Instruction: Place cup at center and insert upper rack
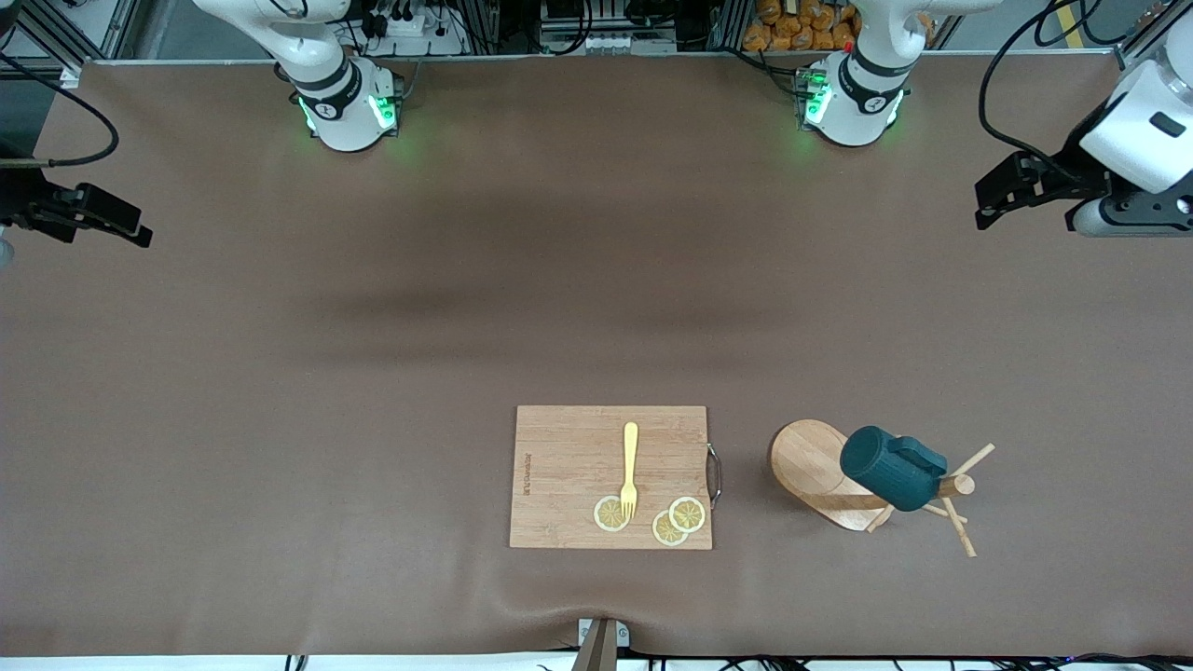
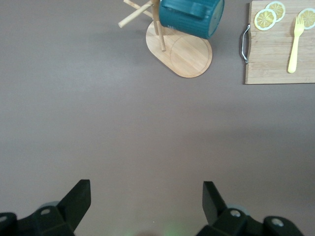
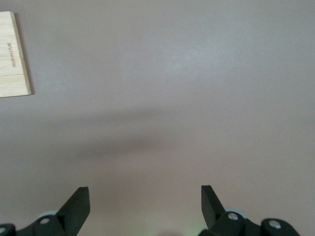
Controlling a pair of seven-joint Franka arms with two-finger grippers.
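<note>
Cutting board (image 1: 610, 476) bears small edge lettering, seemingly unreadable.

Small brand print on the cutting board (image 1: 610, 477), too small to read

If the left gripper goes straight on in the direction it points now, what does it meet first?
Probably only the bare table mat. The left gripper is open, over empty mat at the left arm's end. The upper rack with the cup lies farther along, slightly off its line; depth is unclear.
</note>
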